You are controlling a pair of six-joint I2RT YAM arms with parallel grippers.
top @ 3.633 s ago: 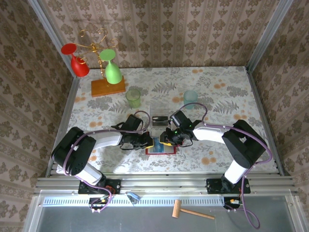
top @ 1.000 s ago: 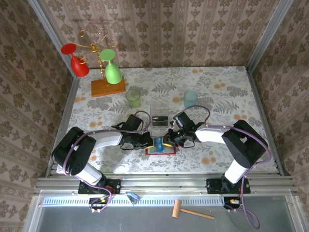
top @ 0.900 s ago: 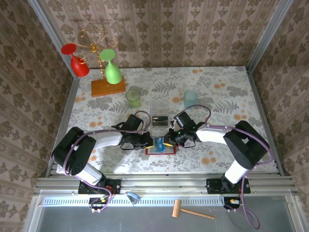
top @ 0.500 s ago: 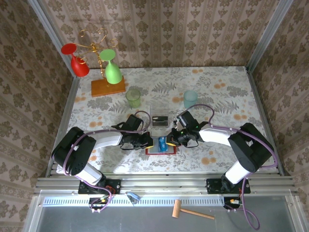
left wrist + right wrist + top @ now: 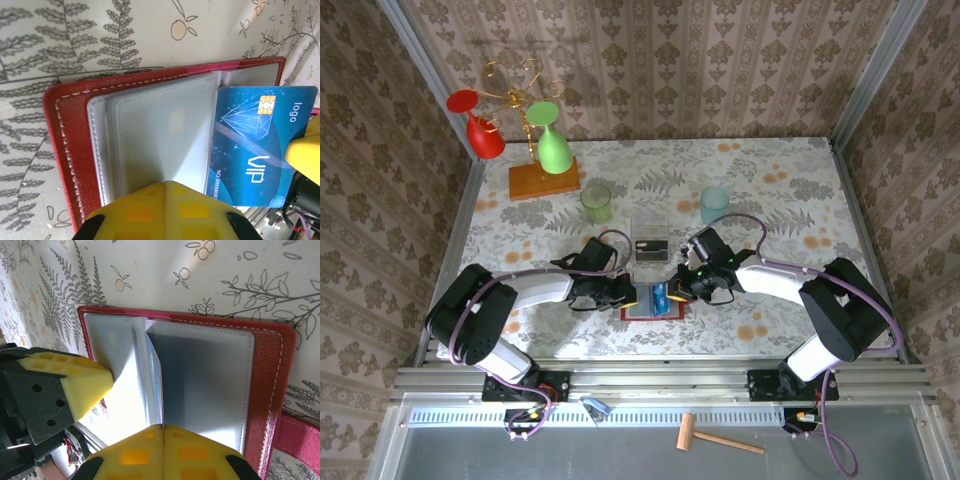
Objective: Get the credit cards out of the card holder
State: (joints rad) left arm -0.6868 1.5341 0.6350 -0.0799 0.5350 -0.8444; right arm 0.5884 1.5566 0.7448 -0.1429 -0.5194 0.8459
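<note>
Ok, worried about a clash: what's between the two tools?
In the top view, a blue card, pinched by the right tool, sits over the open holder between it and the left tool.

The card holder [image 5: 64, 150] is red with white stitching and grey pockets, the credit card [image 5: 250, 155] blue with a pale diamond motif, the table [image 5: 75, 45] cream with grey ferns and orange fruit.

Top external: high behind robot, looking down over whole floral-patterned table [image 5: 800, 200]. Left wrist, right wrist: very close, facing down from opposite sides. All share open red leather-like card holder [image 5: 642, 314]; wrist views share blue plastic credit card [image 5: 255, 145].
</note>
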